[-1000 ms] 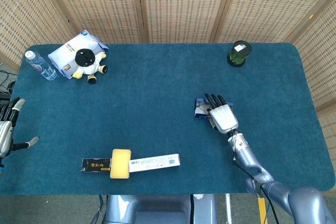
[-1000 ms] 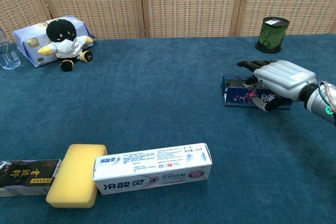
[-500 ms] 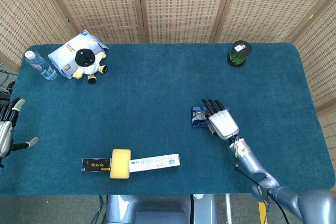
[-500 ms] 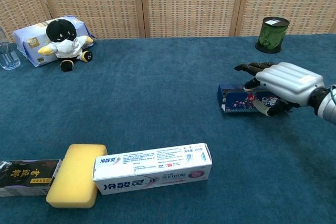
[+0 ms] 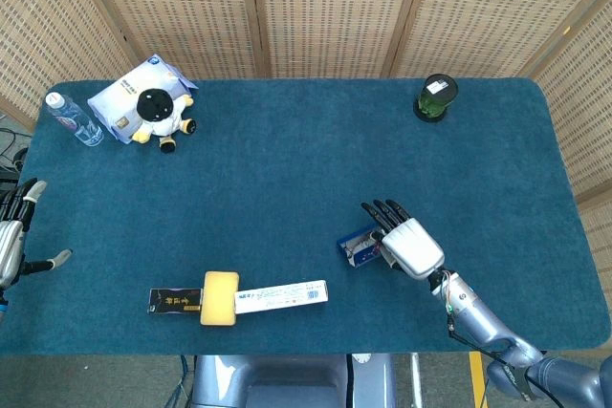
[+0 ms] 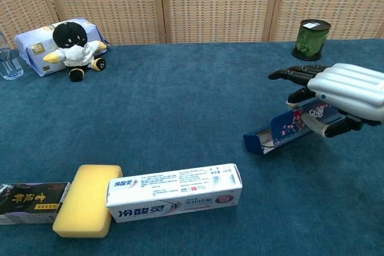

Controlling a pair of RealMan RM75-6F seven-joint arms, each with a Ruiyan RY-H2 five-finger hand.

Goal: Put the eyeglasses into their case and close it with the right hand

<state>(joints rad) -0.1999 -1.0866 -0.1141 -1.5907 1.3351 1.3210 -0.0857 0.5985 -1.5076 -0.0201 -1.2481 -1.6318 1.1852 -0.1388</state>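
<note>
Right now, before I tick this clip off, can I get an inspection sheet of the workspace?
Surface: blue table cloth, flat.
Job's things: eyeglasses case, tilted, one end on the cloth; eyeglasses partly visible inside.
Clutter: toothpaste box, yellow sponge, black box, plush toy, tissue pack, water bottle, green jar.
Robot hands: right robot hand holds the case; left robot hand open at the table edge.
Cables: thin wires along the right forearm.
Surroundings: woven screens.

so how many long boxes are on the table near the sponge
2. A white toothpaste box lies right of the yellow sponge, touching it; a black box lies on its left. The blue case in the right hand is a separate thing.
</note>
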